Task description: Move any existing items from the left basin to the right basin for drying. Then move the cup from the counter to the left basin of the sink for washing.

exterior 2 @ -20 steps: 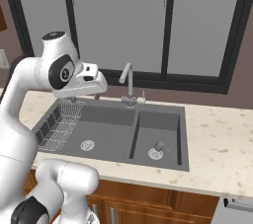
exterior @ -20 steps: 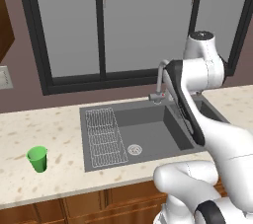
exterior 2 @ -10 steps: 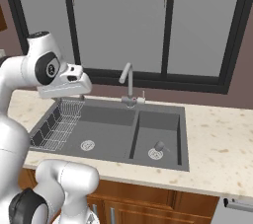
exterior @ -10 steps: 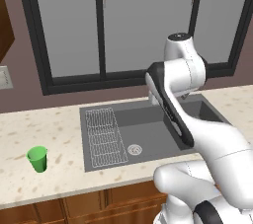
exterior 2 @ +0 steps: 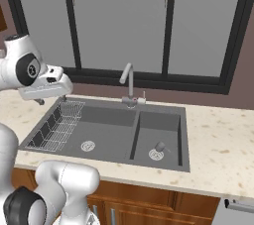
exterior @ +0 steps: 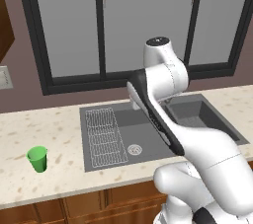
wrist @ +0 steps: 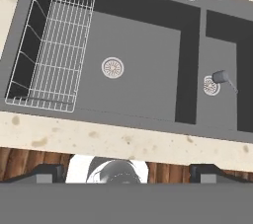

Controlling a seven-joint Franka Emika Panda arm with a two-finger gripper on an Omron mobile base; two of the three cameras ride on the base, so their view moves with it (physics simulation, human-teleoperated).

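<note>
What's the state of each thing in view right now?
gripper: open, holding nothing, above the sink
cup: upright on the counter, left of the sink
small grey item: in the right basin, by its drain
left basin: holds just the wire rack
faucet: no water running

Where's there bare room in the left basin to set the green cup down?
The left basin's flat floor is bare between the white wire rack and the divider wall, apart from the round drain. The rack crowds its left side. The small grey knob sits in the right basin.
</note>
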